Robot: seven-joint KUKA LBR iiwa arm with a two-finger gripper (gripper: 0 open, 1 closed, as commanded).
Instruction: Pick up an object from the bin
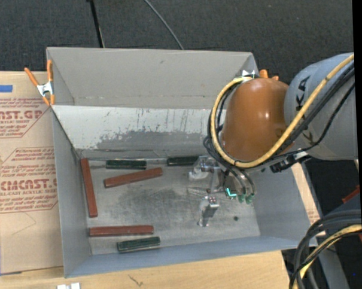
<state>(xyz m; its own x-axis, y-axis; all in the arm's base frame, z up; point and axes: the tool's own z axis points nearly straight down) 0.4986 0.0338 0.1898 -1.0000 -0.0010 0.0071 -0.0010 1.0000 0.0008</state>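
Camera view: we record a grey metal bin (pixel 68 176) with the arm (pixel 329 110) entering from the right, its wrist under an orange cover (pixel 255 122) looped by cables (pixel 215 112). The tool (pixel 207 213) hangs low over scuffed floor in the right half of the bin, apart from every stick; whether it is apart or together we cannot tell. Nearest to it, by the back wall, lies a short dark green stick (pixel 182 160), partly under the wrist. Further left lie a long dark green stick (pixel 125 164) and, just in front of it, a slanted red-brown stick (pixel 133 178). A side red-brown stick (pixel 89 188) lies along the left wall; a front red-brown stick (pixel 121 231) and a front dark green stick (pixel 138 244) lie side by side at the front left.
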